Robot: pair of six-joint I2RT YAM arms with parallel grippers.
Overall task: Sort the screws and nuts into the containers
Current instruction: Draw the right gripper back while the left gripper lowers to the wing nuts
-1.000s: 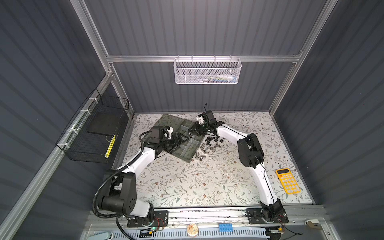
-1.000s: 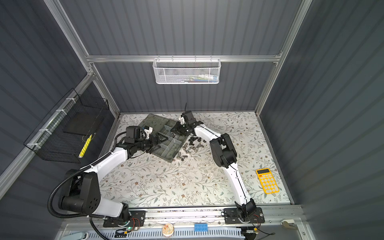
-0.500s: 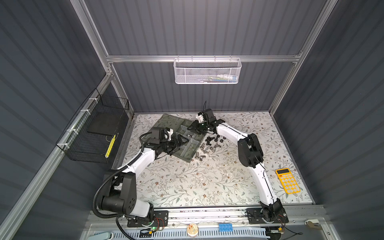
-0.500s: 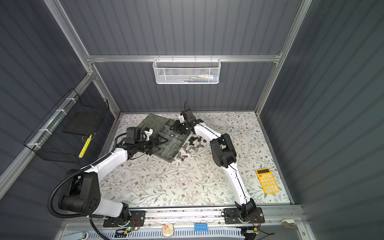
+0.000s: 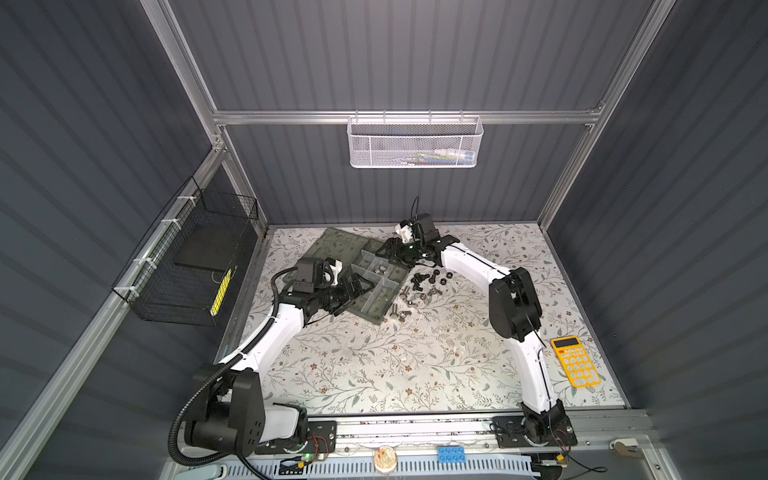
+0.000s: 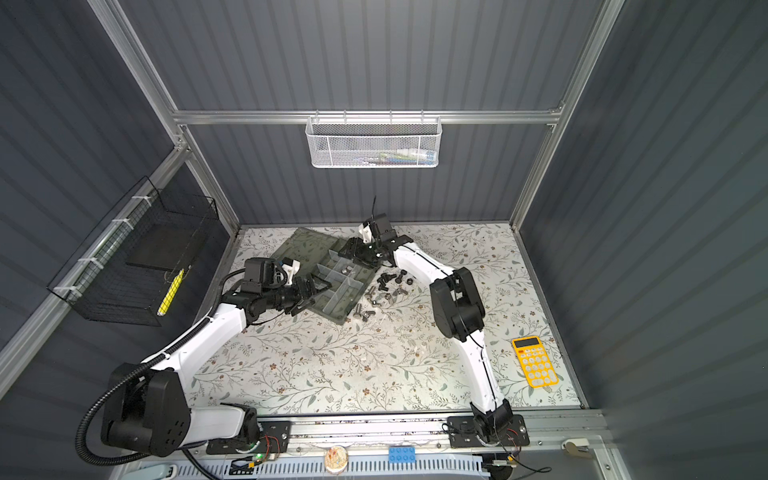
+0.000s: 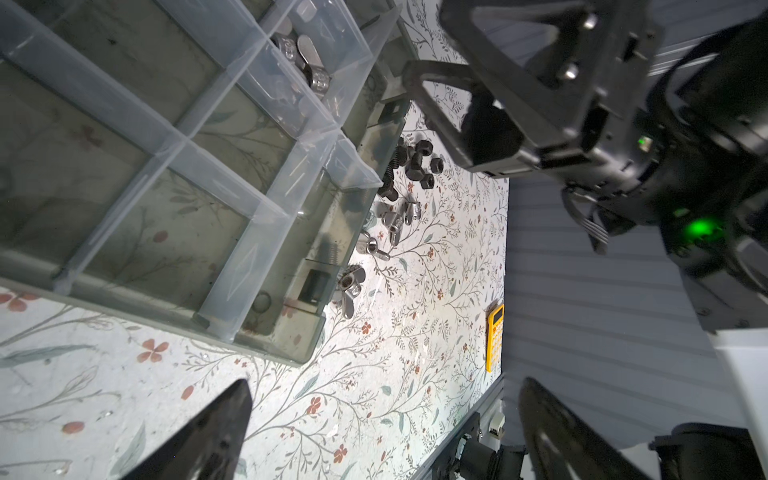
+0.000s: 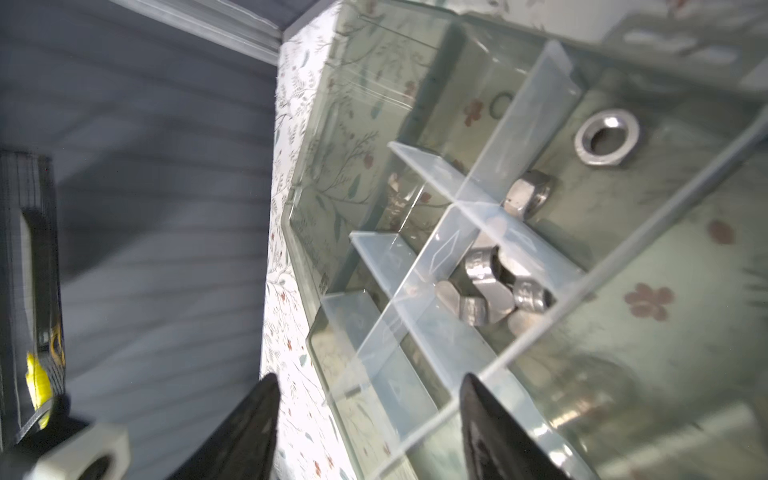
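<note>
Silver winged nuts [image 8: 494,286] are lying in one compartment of the grey-green translucent plastic organizer box [image 5: 376,305], silver hex nuts [image 8: 604,137] in the next. Black and silver screws and nuts [image 5: 419,286] are lying beside it on the floral table [image 5: 374,374]. The right gripper [image 8: 369,380] is hovering over the dividers [image 8: 419,299], jaws apart (nothing between them); the left gripper [image 7: 386,384] is gaping wide, empty.

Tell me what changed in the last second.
The right claw opened above the box and now holds nothing; it rose a little. The left claw, open, the box and the loose pile stayed put.
</note>
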